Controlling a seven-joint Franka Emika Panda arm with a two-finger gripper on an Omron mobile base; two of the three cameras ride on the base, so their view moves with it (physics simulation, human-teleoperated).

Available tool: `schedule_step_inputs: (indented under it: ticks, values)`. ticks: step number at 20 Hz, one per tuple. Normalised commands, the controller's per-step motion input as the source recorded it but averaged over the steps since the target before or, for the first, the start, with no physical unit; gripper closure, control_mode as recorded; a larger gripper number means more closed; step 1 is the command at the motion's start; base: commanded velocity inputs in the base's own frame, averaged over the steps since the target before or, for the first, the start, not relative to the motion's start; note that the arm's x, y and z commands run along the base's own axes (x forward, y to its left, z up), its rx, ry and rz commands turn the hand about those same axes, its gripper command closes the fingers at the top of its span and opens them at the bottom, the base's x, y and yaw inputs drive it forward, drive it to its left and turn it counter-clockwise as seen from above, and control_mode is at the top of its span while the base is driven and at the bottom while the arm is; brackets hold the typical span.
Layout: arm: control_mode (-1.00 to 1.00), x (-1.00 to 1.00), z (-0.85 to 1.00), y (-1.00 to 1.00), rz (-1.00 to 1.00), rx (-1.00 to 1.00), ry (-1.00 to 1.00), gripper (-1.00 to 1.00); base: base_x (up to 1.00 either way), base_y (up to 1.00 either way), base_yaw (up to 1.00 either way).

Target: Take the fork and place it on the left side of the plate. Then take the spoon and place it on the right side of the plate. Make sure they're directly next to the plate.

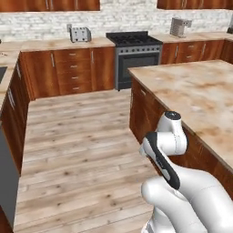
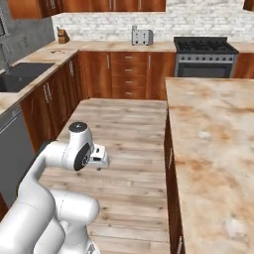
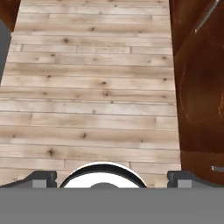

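— Fork, spoon, plate: where? None on this near stretch of the marble-topped island [image 2: 213, 149].
— Two-finger gripper [image 3: 112, 177] hangs released above the plank floor [image 3: 87, 87]. It should face the counter first.

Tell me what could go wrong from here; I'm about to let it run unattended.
The open end effector hangs over bare floor, with no fork, spoon or plate visible on the island counter, so the base probably must drive first. The island cabinet stands close beside the arm; a swing or turn could clip it.
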Motion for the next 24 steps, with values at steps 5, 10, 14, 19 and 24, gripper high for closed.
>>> schedule_step_inputs:
  ticks: [5,10,14,19,24]
  values:
    - [1.00,0.00,0.00,0.00,0.00,0.00,0.00,-1.00,0.94,0.40,0.10]
    - [1.00,0.00,0.00,0.00,0.00,0.00,0.00,-1.00,0.94,0.39,0.11]
    - [1.00,0.00,0.00,0.00,0.00,0.00,0.00,-1.00,0.94,0.37,0.10]
    - [1.00,0.00,0.00,0.00,0.00,0.00,0.00,-1.00,0.94,0.34,0.08]
    - [1.00,0.00,0.00,0.00,0.00,0.00,0.00,-1.00,0.94,0.31,0.06]
